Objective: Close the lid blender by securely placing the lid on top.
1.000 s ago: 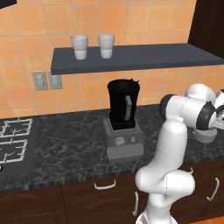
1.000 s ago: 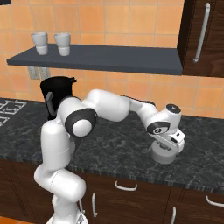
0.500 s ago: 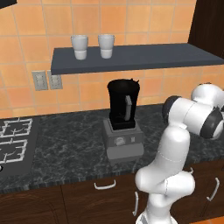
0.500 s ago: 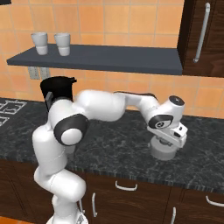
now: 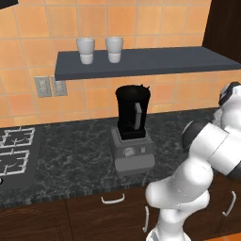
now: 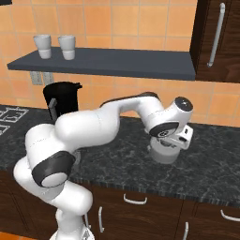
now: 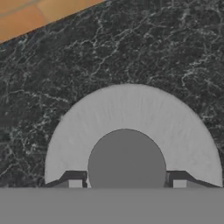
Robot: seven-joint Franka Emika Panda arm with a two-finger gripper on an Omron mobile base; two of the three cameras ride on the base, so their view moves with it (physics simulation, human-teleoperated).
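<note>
The blender (image 5: pixel 133 116) is a black jar with a side handle on a grey base (image 5: pixel 133 151), standing on the dark counter with its top uncovered; its jar (image 6: pixel 61 100) also shows behind my arm. The light-grey lid (image 6: pixel 163 153) is held above the counter in my gripper, far to the blender's right. My gripper (image 6: pixel 165 144) points straight down at it. In the hand view the lid (image 7: pixel 131 111) fills the middle, and my gripper (image 7: pixel 127 183) is closed on the darker knob, with a fingertip (image 7: pixel 74 182) on each side.
Two white cups (image 5: pixel 100 49) stand on a dark wall shelf (image 5: pixel 150 61) above the blender. A gas hob (image 5: pixel 16 150) lies at the counter's left end. A tall dark cabinet (image 6: pixel 218 40) rises to the right of the lid. Drawers (image 6: pixel 133 206) run below the counter.
My arm has swung its elbow round and the hand has risen and moved left and back, carrying the lid with it. The blender and cups have not moved.
</note>
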